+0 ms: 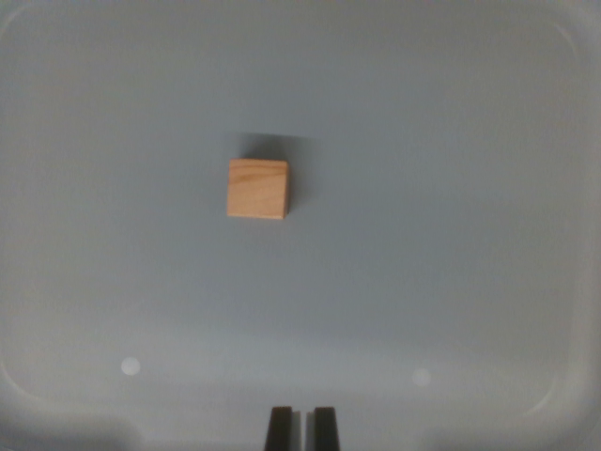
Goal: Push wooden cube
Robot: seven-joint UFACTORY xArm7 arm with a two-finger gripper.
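A small light wooden cube (257, 189) rests on the grey floor of a shallow tray (451, 235), a little left of the picture's centre. It casts a short shadow toward the top. My gripper (301, 429) shows only as two dark fingertips at the bottom edge, close together with a narrow gap and nothing between them. The cube lies well above the fingertips in the wrist view, slightly toward the wrist view's left, with bare floor between them.
The tray's raised rounded rim (575, 56) curves around the top corners and along both sides. Two faint bright light spots (130, 365) sit on the floor near the bottom.
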